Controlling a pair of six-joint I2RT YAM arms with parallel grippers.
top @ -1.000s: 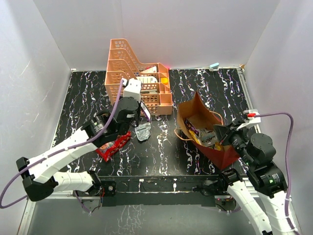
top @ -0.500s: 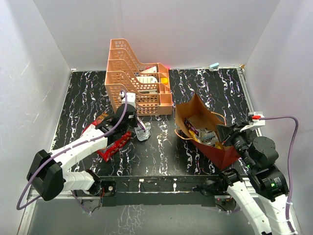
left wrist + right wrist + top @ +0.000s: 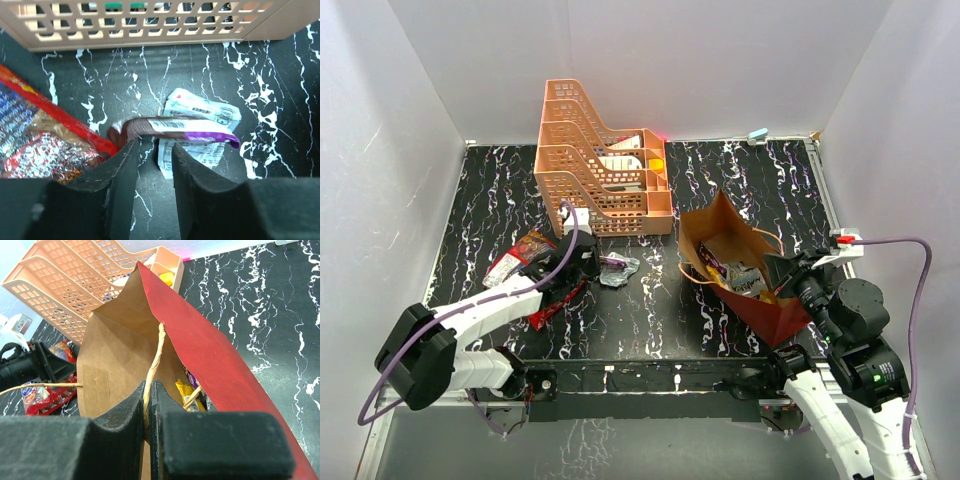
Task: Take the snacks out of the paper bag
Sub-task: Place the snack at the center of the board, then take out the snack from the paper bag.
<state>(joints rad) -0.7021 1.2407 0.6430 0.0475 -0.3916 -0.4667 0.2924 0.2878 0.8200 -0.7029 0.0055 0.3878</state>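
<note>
The paper bag (image 3: 775, 308), dark red outside and brown inside, leans open at the right. My right gripper (image 3: 149, 385) is shut on its cord handle (image 3: 156, 352) at the bag's near rim. Several snacks (image 3: 735, 276) still lie inside, among them a yellow packet (image 3: 186, 392). On the left, my left gripper (image 3: 155, 146) is low over the table with its jaws slightly open and nothing between them. A purple and brown wrapper (image 3: 192, 131) lies just past its fingertips on a silver packet (image 3: 202, 107). The large red bag (image 3: 42, 145) lies to its left.
The orange tray rack (image 3: 600, 165) stands at the back, just beyond the loose packets, and its lattice wall (image 3: 150, 22) fills the top of the left wrist view. White walls enclose the black marbled table (image 3: 660, 320).
My left gripper came down from beside the rack to the table, opened and let go of the purple wrapper on the silver packet. The right gripper kept hold of the handle.
</note>
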